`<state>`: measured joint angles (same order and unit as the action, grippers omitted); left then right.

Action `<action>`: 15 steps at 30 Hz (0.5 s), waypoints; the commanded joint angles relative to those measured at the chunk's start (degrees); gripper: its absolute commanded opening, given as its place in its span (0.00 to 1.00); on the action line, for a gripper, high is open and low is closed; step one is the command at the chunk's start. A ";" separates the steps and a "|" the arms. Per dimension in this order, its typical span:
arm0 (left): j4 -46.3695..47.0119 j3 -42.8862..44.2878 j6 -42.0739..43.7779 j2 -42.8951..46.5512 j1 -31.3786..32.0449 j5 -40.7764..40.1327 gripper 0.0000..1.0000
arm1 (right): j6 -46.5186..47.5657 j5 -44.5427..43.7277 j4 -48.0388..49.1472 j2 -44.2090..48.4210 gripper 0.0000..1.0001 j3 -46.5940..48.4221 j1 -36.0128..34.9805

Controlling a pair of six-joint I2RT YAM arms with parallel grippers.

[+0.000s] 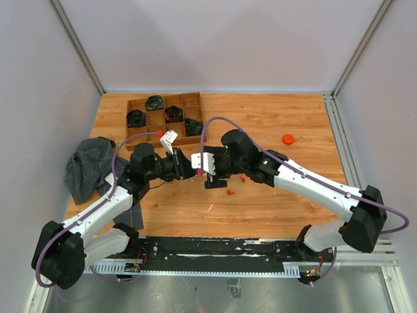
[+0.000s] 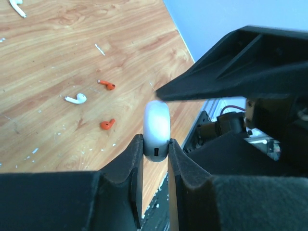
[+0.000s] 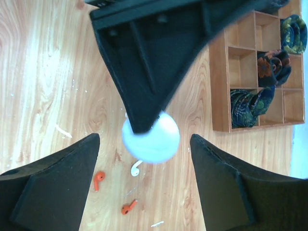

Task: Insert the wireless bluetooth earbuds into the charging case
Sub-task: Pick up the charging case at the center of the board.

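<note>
My left gripper (image 2: 155,144) is shut on a pale round charging case (image 2: 156,129), held on edge above the table; the case looks closed. My right gripper (image 3: 144,139) is open, its jaws on either side of the same case (image 3: 153,139) without touching it. Two orange-red earbuds (image 2: 107,85) (image 2: 107,124) and a white earbud (image 2: 76,99) lie loose on the wood below. They also show in the right wrist view: the orange-red ones (image 3: 98,179) (image 3: 128,207) and the white one (image 3: 136,168). In the top view both grippers (image 1: 189,168) (image 1: 212,177) meet at mid-table.
A wooden compartment box (image 1: 193,100) with dark rolled items stands at the back left. A dark cloth (image 1: 88,166) lies at the left edge. An orange puck (image 1: 287,138) sits at the right. Another white earbud (image 2: 18,7) lies further off.
</note>
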<state>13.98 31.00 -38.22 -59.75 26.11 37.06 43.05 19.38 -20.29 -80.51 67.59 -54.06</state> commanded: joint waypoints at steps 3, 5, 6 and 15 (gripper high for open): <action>11.97 -4.80 -1.77 4.92 0.35 -4.40 0.00 | -15.53 12.66 9.19 8.60 0.77 -5.01 7.19; 15.12 -5.99 -2.09 6.57 0.35 -5.66 0.00 | -21.24 16.15 13.81 10.64 0.76 -7.45 9.93; 16.32 -6.56 -2.12 7.44 0.35 -6.21 0.00 | -23.97 17.84 16.42 11.53 0.76 -8.82 11.02; 26.86 -10.92 -1.66 14.39 0.35 -9.16 0.00 | -47.13 20.88 38.46 12.99 0.71 -17.03 13.68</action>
<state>32.40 21.67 -40.14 -47.77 26.11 29.67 10.44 37.32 4.16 -67.81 52.93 -41.10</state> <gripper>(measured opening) 0.230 0.722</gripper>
